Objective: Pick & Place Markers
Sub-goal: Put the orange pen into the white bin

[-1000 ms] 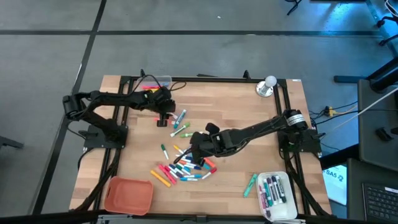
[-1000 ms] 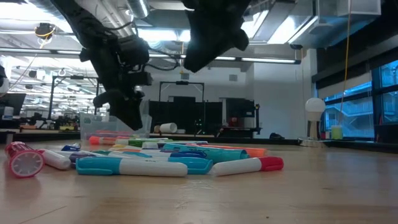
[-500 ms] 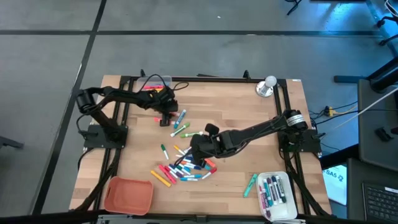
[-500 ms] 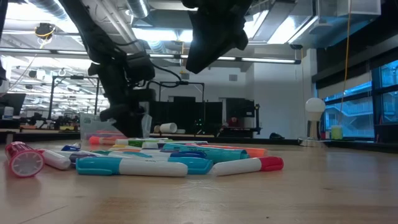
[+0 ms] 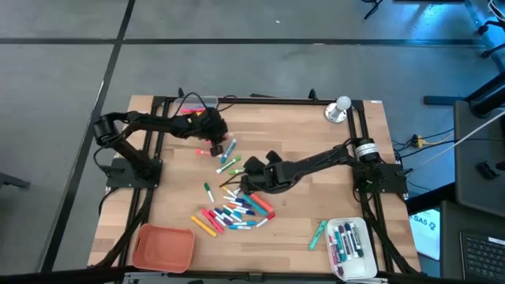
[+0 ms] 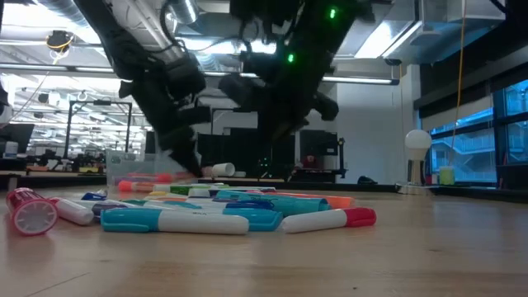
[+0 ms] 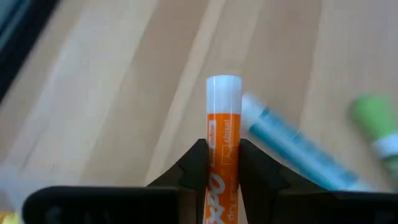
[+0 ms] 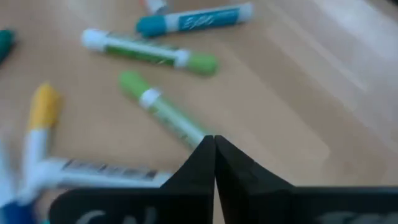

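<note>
left gripper (image 7: 222, 163) pinching orange marker (image 7: 222, 134) | right gripper (image 8: 214, 144) pressed together, nothing held

Grey floor (image 5: 237, 63), lit ceiling (image 6: 388, 33), windows (image 6: 487, 140)

Pale matt wood-grain table (image 5: 316, 142), glossy plastic markers (image 5: 233, 214), shiny metal bell (image 5: 338, 110)

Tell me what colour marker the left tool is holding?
Orange with a white end, clamped in the left tool: the orange marker shows best in the left wrist view.
</note>
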You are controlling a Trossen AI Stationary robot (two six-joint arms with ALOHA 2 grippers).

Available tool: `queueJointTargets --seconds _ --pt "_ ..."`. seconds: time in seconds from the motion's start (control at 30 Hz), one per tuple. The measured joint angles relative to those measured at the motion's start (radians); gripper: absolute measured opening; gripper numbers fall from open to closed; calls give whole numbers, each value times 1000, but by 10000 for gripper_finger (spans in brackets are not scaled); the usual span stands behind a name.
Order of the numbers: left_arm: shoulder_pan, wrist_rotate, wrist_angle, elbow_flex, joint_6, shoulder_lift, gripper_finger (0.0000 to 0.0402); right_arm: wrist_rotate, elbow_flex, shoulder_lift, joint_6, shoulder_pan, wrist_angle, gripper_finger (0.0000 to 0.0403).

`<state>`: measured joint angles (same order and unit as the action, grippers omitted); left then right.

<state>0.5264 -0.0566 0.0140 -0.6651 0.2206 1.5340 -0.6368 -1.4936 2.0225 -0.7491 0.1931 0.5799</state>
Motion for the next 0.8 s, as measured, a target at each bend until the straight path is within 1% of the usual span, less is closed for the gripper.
queueJointTargets --seconds 0.13,0.2,0.27,0.4,0.5,0.57,0.63,0.7,0.77,0.8 --pt "-27 -5 -62 0 -99 -65 62 -63 14 0 2 10 0 17" --pt "-48 -6 -77 -1 -140 -109 62 -84 15 -5 25 21 41 17" --pt "-72 -20 -95 -1 -156 -150 62 -78 15 -25 60 24 93 14" --pt "-103 -67 -178 -2 -160 -204 63 -99 17 -116 85 11 162 4" --pt "-123 -92 -199 -2 -193 -212 63 -113 17 -186 143 -15 130 5" --pt "-140 -91 -201 1 -207 -213 63 -108 47 -234 201 -28 28 3" --pt "-161 -91 -232 21 -216 -213 63 -59 113 -279 278 -42 -122 3" --pt "-184 -91 -302 61 -233 -213 64 47 205 -316 338 -65 -309 3" --pt "-203 -92 -384 103 -261 -213 64 161 317 -350 352 -98 -477 3" --pt "-212 -92 -436 129 -284 -213 64 196 374 -364 349 -112 -571 3"
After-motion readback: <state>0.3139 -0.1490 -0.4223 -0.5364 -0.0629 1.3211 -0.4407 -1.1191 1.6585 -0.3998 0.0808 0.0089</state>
